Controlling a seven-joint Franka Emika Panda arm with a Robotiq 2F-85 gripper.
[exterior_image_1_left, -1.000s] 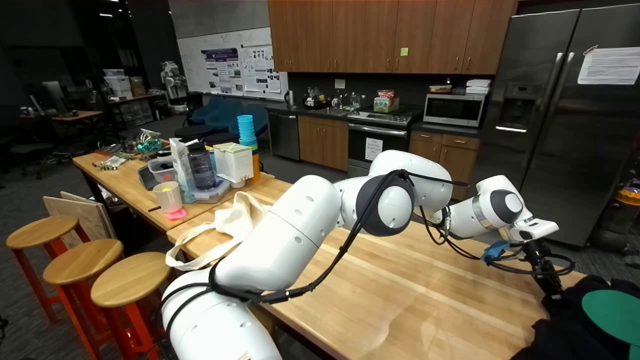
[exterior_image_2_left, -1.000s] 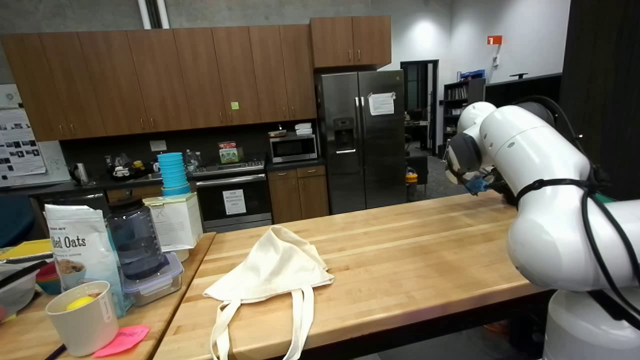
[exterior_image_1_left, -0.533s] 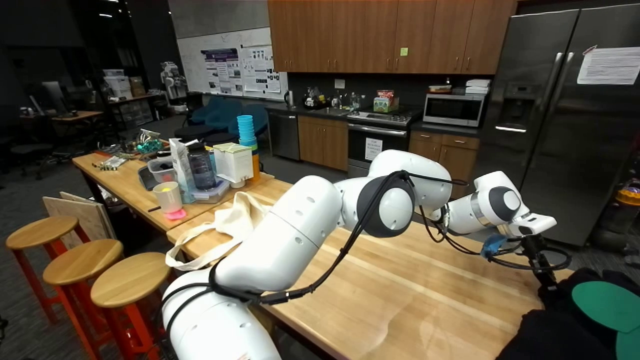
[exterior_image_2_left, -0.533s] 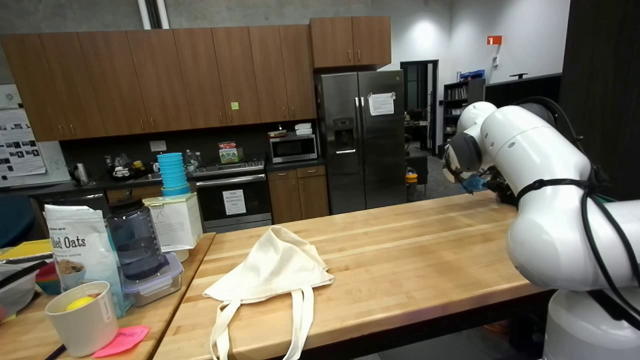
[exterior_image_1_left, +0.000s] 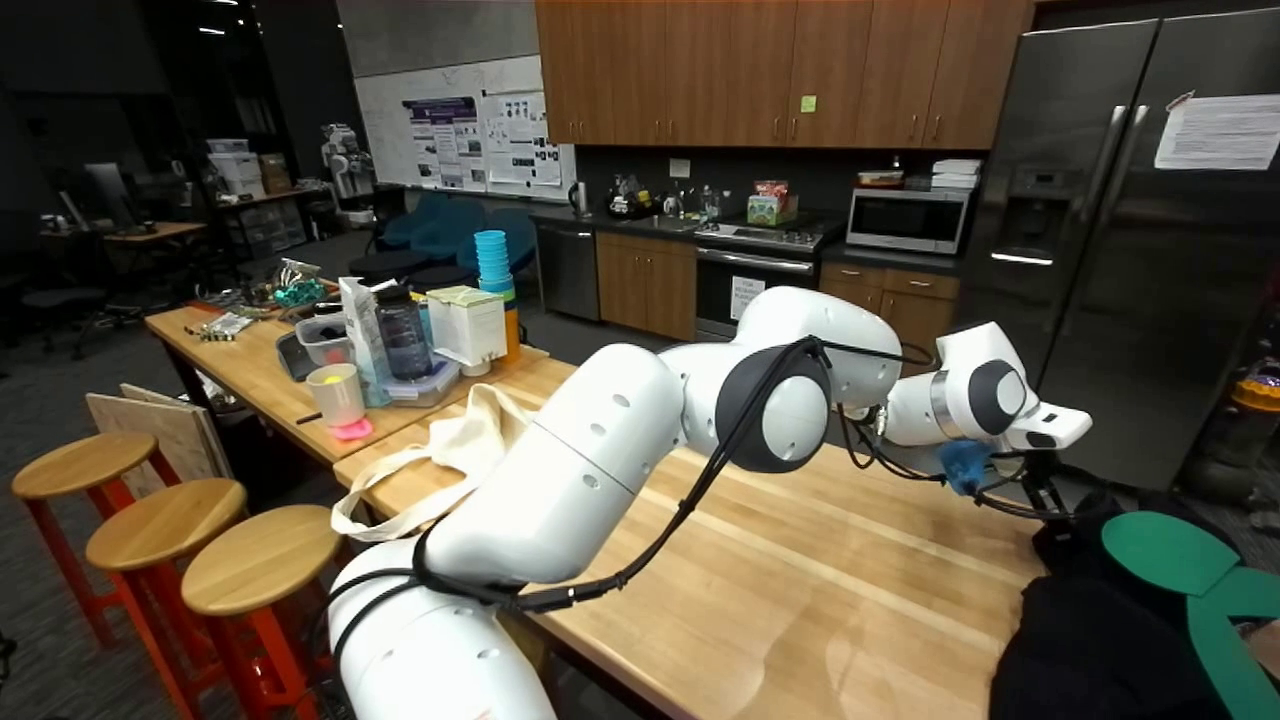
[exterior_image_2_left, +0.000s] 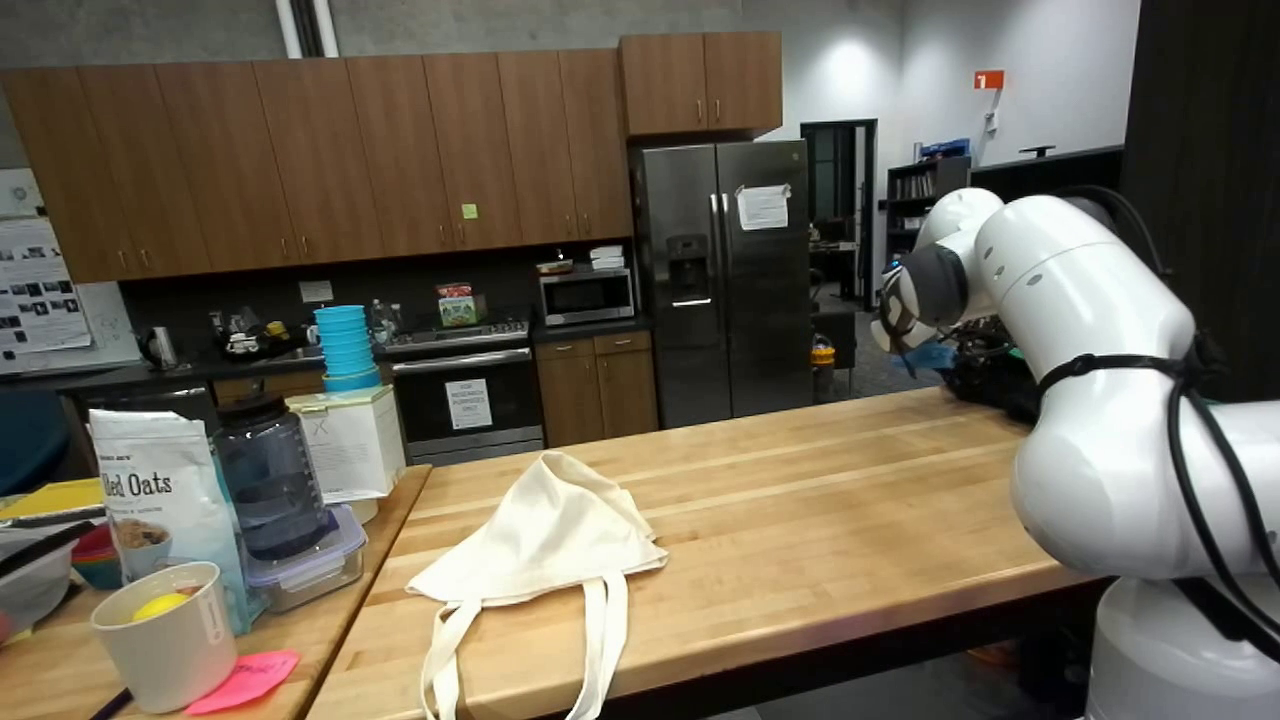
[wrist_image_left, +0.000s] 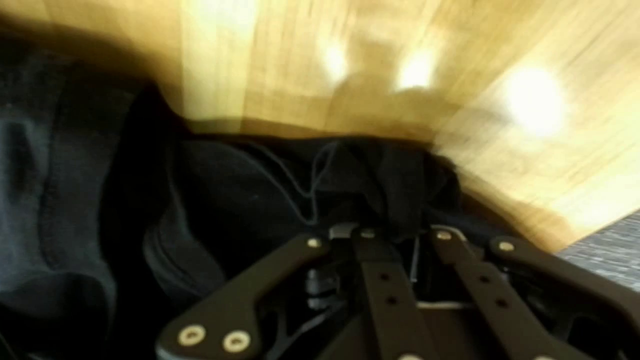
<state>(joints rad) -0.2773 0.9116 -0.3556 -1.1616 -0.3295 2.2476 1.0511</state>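
Note:
A black cloth garment with a large green print (exterior_image_1_left: 1165, 550) lies bunched on the right end of the wooden table. My gripper (exterior_image_1_left: 1055, 530) points down at its edge. In the wrist view the gripper (wrist_image_left: 400, 237) has its jaws nearly together, with a fold of the black cloth (wrist_image_left: 235, 190) pinched between the fingertips. Folds spread away to the left of the jaws there. An exterior view shows only a bit of the black cloth (exterior_image_2_left: 1000, 395) behind the arm, which hides the fingers from that side.
A cream tote bag (exterior_image_2_left: 545, 530) rests near the table's other end, straps over the edge. Beyond it stand a mug (exterior_image_2_left: 165, 640), an oats bag (exterior_image_2_left: 170, 500), a dark jar (exterior_image_2_left: 270, 480) and a white box (exterior_image_2_left: 350, 440). Stools (exterior_image_1_left: 262, 560) line the near side.
The gripper has moved leftward and slightly up in the exterior view, and the black cloth has slid along with it. More of the green print shows. The jaws have closed a little.

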